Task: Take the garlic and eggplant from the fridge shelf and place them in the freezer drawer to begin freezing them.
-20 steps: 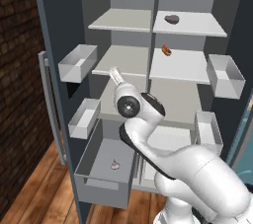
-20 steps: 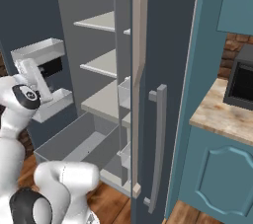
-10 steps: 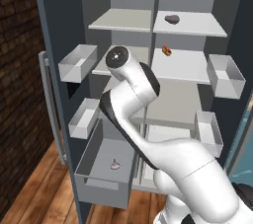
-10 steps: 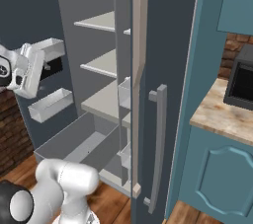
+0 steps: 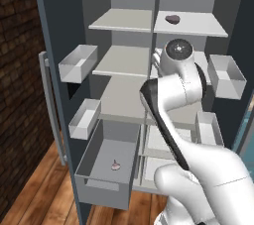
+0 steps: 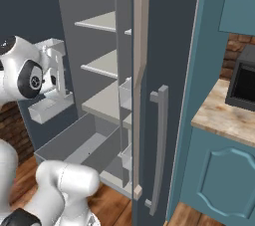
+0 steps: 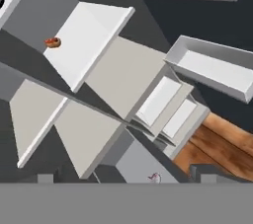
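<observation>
The eggplant (image 5: 172,19), a dark oval lump, lies on the top right fridge shelf (image 5: 201,25). The garlic (image 5: 115,165) sits on the floor of the pulled-out freezer drawer (image 5: 105,191); in the hand view the garlic (image 7: 154,177) shows low down inside the drawer (image 7: 132,163). My gripper (image 7: 126,178) is open with nothing between its dark fingertips (image 7: 45,178). It hangs in the air in front of the middle shelves, above the drawer. My own wrist stands in front of the hand in the left base view.
A small orange-red item (image 7: 52,42) lies on the middle right shelf. Pale door bins (image 5: 77,63) (image 5: 85,117) hang on the left door, and others (image 5: 225,75) on the right. An open fridge door with a long handle (image 6: 159,145) and a counter (image 6: 224,115) stand to the right.
My arm has risen from just above the drawer and swung right, toward the right-hand shelves. The gripper stayed open and empty. The garlic has not moved in the drawer.
</observation>
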{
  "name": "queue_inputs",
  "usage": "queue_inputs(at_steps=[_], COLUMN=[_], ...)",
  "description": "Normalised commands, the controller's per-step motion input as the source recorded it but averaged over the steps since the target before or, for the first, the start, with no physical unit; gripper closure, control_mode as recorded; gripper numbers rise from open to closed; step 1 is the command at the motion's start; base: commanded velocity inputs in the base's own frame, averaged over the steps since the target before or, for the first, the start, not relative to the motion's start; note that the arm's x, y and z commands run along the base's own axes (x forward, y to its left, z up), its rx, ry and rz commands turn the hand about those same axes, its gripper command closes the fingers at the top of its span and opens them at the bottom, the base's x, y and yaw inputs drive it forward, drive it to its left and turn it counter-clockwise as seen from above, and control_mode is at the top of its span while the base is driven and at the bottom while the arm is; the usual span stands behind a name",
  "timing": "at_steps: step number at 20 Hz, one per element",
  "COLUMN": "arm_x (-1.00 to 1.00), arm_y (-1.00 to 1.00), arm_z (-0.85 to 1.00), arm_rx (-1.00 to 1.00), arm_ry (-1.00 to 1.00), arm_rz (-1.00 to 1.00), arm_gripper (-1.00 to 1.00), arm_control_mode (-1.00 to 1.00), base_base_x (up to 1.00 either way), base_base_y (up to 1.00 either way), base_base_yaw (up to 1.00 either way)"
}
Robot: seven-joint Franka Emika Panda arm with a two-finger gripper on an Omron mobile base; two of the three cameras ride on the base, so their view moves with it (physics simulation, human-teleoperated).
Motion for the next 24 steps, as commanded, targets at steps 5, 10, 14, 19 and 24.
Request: queue_inputs(at_steps=[5,10,14,19,24], arm_x=[-0.23,0.00,0.00,-0.01,0.00], arm_y=[-0.29,0.00,0.00,0.00,0.00], arm_z=[-0.02,0.00,0.00,0.00,0.00], arm_rx=[0.00,0.00,0.00,0.00,0.00], arm_ry=[0.00,0.00,0.00,0.00,0.00], arm_rz=[0.33,0.00,0.00,-0.01,0.00], arm_gripper=[-1.00,-1.00,-1.00,-1.00,-1.00], arm_control_mode=[-1.00,-1.00,-1.00,1.00,1.00], base_base_x=[0.00,0.00,0.00,0.00,-0.07], base_base_y=[0.00,0.00,0.00,0.00,-0.10], base_base_yaw=[0.00,0.00,0.00,-0.20,-0.35])
